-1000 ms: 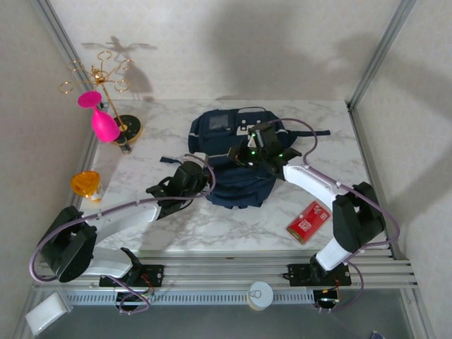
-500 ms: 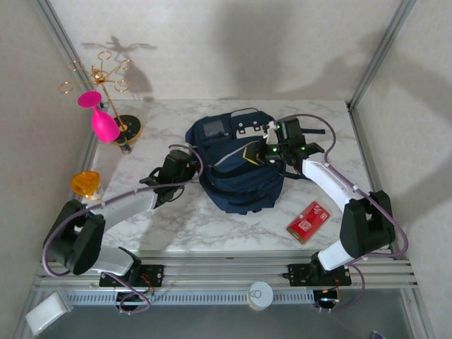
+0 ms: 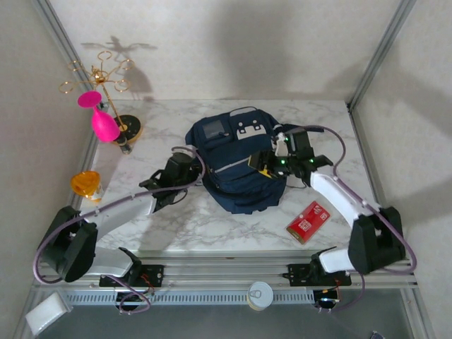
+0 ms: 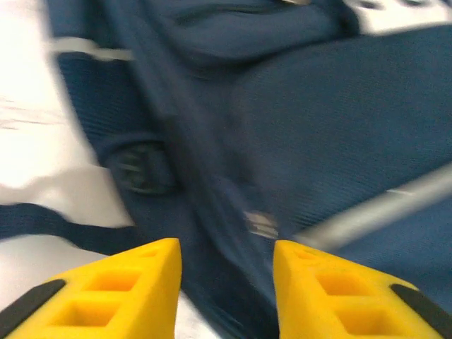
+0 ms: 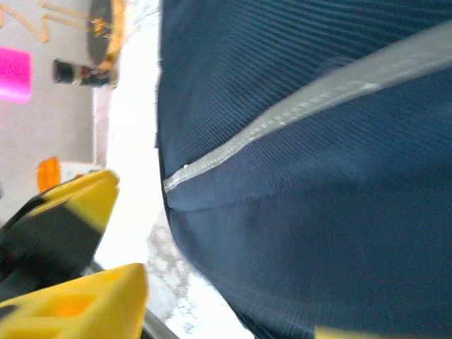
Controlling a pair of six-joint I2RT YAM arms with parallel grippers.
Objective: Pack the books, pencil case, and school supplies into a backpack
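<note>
large navy blue fabric backpack (image 3: 236,169) | lies flat mid-table (image 3: 176,219), white-grey patches facing up | small flat red rectangular pack (image 3: 308,221) | flat, apart, near-right of backpack

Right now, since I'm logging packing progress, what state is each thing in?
backpack: lying flat on the table, front pockets up
red pack: flat on the table, outside the backpack
left end effector: open, empty, at the backpack's side
right end effector: open, empty, over the backpack
</note>
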